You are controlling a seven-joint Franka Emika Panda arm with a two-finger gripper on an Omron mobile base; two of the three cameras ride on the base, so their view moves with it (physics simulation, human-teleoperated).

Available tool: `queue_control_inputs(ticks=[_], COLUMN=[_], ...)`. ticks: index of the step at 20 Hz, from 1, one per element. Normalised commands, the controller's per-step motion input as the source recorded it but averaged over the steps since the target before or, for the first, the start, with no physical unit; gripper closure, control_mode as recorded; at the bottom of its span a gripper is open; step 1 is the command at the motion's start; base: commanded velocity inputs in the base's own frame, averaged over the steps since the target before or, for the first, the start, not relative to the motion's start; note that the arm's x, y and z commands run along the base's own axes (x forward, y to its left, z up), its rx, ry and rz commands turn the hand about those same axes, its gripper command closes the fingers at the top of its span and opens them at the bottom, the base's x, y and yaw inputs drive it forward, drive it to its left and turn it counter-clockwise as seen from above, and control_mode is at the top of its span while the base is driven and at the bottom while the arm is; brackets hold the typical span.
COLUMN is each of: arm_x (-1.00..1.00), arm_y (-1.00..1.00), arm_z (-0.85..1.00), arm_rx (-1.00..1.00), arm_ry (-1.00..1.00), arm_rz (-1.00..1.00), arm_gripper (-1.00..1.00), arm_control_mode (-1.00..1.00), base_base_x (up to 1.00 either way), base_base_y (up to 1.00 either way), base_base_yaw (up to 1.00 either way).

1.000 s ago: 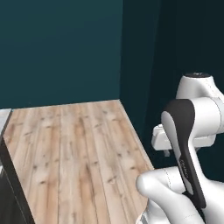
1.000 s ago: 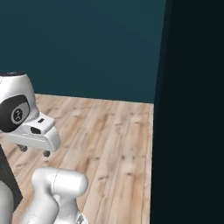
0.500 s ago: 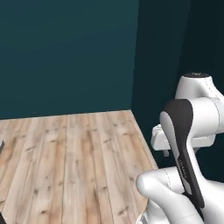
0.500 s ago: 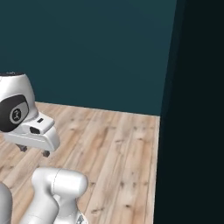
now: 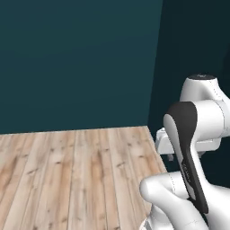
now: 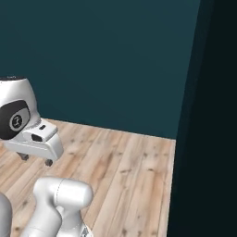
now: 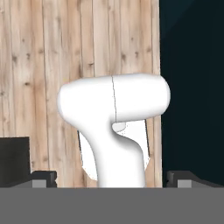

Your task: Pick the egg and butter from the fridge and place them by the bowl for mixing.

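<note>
The egg, the butter, the fridge and the bowl are out of view. My gripper (image 6: pixel 36 160) hangs low beside the arm, pointing down at the wooden floor, and its two short dark fingertips (image 6: pixel 48 163) stand apart. In the left base view the gripper (image 5: pixel 170 156) peeks out behind the dark forearm. Looking down along the hand, the gripper (image 7: pixel 111 178) is open, with its tips at the far left and far right and nothing held between them.
A light wooden plank floor (image 5: pixel 76 175) stretches ahead to a dark teal wall (image 5: pixel 76 63). A tall, very dark panel (image 6: pixel 208 139) rises at the right, its edge meeting the floor (image 6: pixel 139 176).
The whole picture has shifted, so the base has turned: the wall corner slid right and the dark object at lower left left the left base view. The arm kept its pose, gripper open.
</note>
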Motion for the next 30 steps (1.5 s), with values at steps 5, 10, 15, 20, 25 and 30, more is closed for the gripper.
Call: queue_control_inputs(ticks=[5, 10, 15, 20, 25, 30], arm_x=[0.0, 0.0, 0.0, 0.0, 0.0, 0.0], arm_y=[0.0, 0.0, 0.0, 0.0, 0.0, 0.0], arm_z=[0.0, 0.0, 0.0, 0.0, 0.0, 0.0], arm_rx=[0.0, 0.0, 0.0, 0.0, 0.0, 0.0], arm_ry=[0.0, 0.0, 0.0, 0.0, 0.0, 0.0], arm_rz=[0.0, 0.0, 0.0, 0.0, 0.0, 0.0], arm_gripper=[-1.0, -1.0, -1.0, -1.0, -1.0, -1.0], arm_control_mode=[1.0, 1.0, 1.0, 1.0, 1.0, 1.0], base_base_x=[1.0, 1.0, 0.94, 0.57, 0.53, 0.83], base_base_y=[0.38, 0.37, 0.17, 0.0, 0.0, 0.0], base_base_yaw=[0.16, 0.2, 0.56, 0.9, 0.91, 0.83])
